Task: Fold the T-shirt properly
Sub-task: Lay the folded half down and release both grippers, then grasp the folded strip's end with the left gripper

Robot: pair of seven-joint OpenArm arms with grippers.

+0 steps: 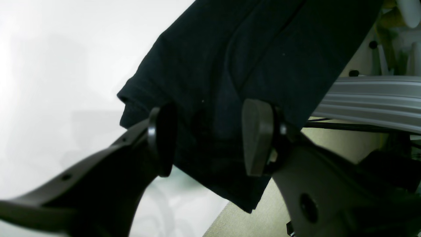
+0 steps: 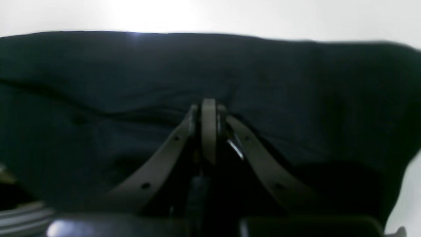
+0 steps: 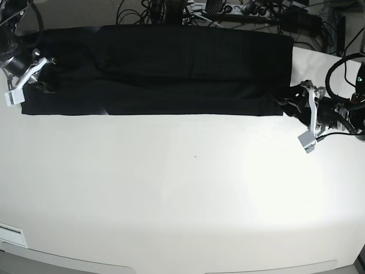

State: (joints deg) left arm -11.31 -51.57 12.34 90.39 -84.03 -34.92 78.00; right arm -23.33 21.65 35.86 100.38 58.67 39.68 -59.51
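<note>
The black T-shirt [image 3: 171, 68] lies plain side up as a long folded strip along the far edge of the white table [image 3: 182, 194]. At its left end in the base view, my right gripper [image 3: 45, 61] is shut. In the right wrist view its fingertips [image 2: 209, 105] press together into the T-shirt [image 2: 296, 82], and a crease runs to them. My left gripper [image 3: 291, 104] stands open at the strip's right end. In the left wrist view its two pads [image 1: 258, 138] straddle the corner of the T-shirt [image 1: 246, 49], which hangs past the table edge.
Cables and equipment [image 3: 228, 11] crowd the space behind the table's far edge. A grey aluminium rail [image 1: 371, 95] runs beside the table near my left gripper. A white label [image 3: 11, 234] sits at the table's front left edge.
</note>
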